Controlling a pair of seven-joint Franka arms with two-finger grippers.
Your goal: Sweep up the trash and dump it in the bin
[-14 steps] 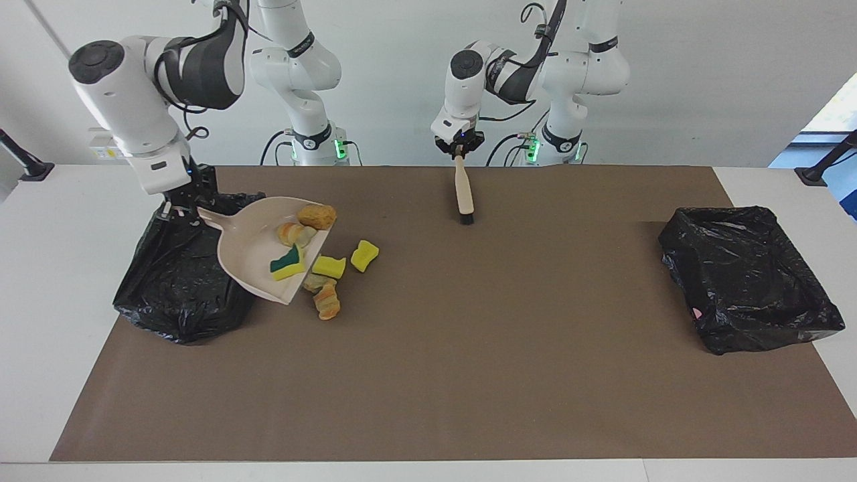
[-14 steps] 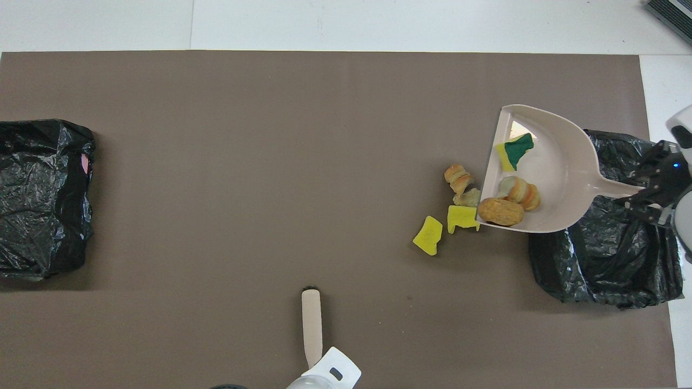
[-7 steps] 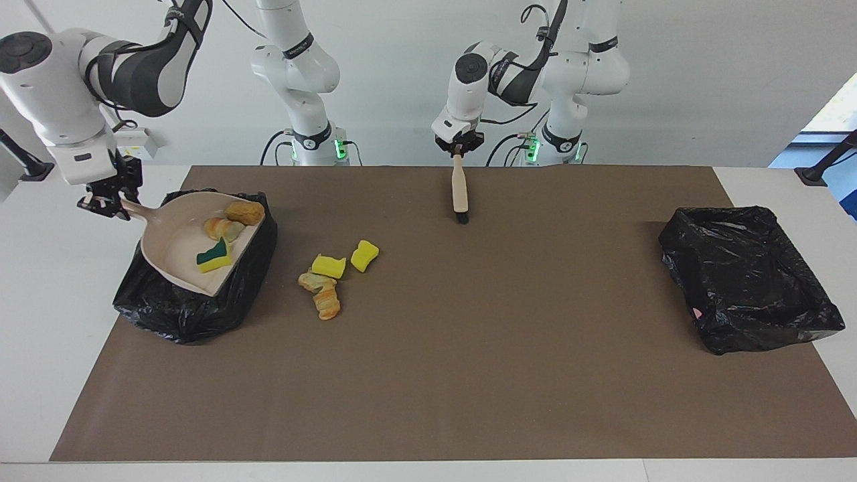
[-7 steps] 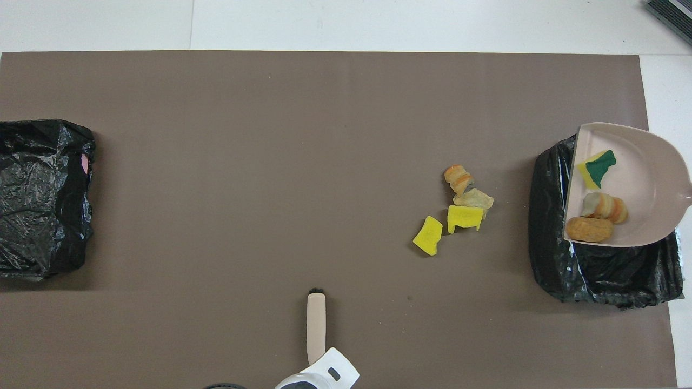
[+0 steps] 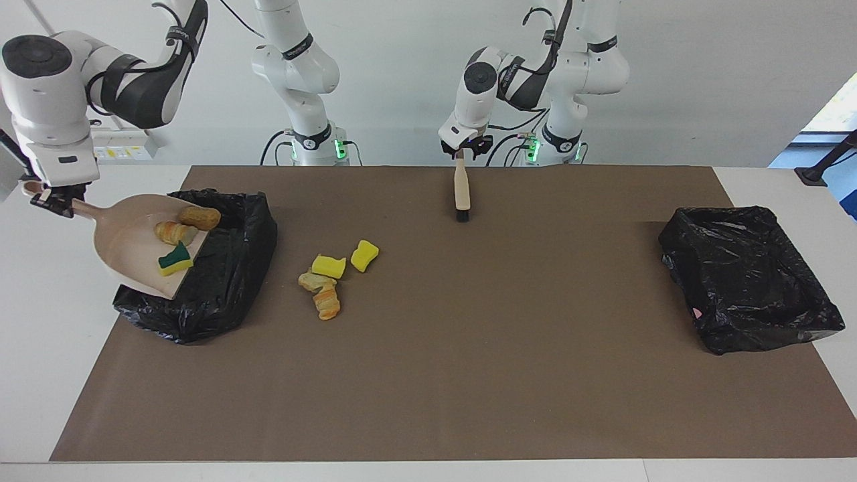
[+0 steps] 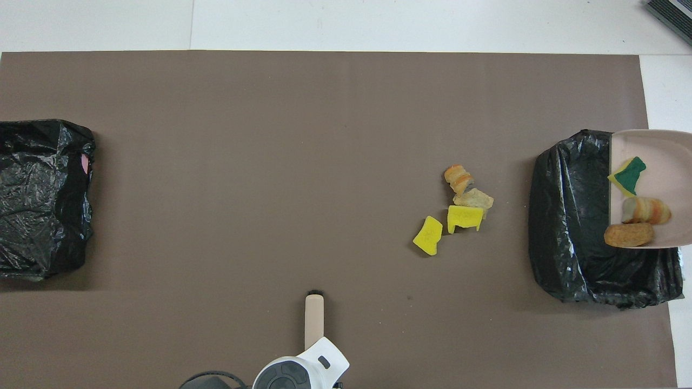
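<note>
The table (image 5: 428, 402) is carrying two bins; over the bin (image 5: 227, 268) at the right arm's end the right hand (image 5: 53, 197) is gripping the dustpan (image 5: 127, 251), mouth facing the bin, three bits (image 5: 175, 258) inside. Four bits (image 5: 328, 281) are lying beside it. The left hand (image 5: 463, 150) is sitting at the brush (image 5: 460, 191); its grip I cannot tell.
</note>
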